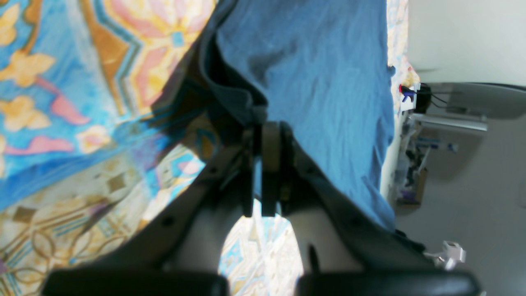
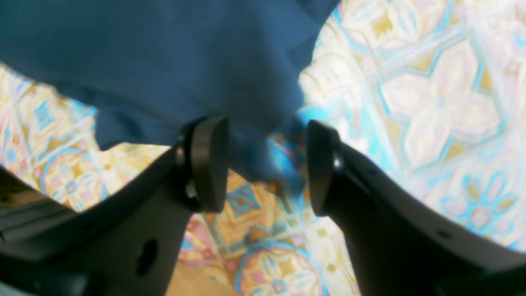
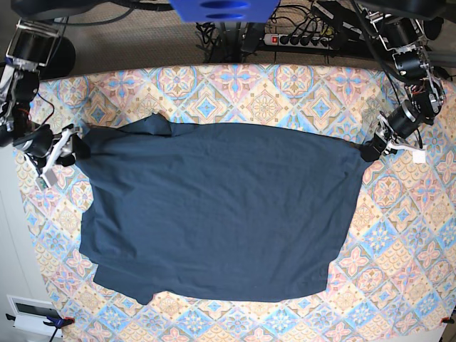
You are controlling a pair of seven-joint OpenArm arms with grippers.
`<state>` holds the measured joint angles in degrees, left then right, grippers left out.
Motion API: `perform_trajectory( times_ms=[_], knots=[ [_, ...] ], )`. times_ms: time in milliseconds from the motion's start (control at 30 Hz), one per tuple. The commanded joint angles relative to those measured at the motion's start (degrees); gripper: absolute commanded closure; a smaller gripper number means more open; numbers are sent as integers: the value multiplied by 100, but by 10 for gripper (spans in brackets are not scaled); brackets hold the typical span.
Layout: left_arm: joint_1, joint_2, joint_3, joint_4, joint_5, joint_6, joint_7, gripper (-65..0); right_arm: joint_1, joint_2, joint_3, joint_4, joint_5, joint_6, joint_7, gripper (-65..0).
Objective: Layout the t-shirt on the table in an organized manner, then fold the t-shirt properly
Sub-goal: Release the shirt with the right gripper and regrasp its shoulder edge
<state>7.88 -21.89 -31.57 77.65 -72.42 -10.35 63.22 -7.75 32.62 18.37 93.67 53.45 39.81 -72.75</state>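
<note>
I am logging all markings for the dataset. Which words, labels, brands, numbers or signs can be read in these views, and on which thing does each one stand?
None can be read.
t-shirt: plain, no print shows.
table cloth: floral tiles only, no lettering.
White tag at the left gripper: too small to tell if it bears text.
Clutter behind the table in the left wrist view: too blurred.

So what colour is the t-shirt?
Plain dark navy blue, no print; the t-shirt shows best in the base view.

One t-shirt (image 3: 214, 214) lay on one table (image 3: 399, 271). Two grippers stood at the t-shirt's edges: the left gripper (image 3: 372, 150) and the right gripper (image 3: 75, 149).
</note>
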Motion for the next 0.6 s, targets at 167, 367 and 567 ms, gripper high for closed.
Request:
perform_trajectory(
  times_ms=[167, 367, 567],
  knots=[
    [-71, -110, -30, 99, -103, -42, -32, 0, -838, 144, -1094, 1741, -1015, 19, 528, -288],
    [-89, -136, -30, 90, -103, -42, -32, 0, -856, 109, -2589, 1802, -3495, 19, 1117, -288],
    [-80, -145, -30, 90, -103, -42, -32, 0, -856, -172, -3204, 1794, -5121, 19, 1425, -288]
  ],
)
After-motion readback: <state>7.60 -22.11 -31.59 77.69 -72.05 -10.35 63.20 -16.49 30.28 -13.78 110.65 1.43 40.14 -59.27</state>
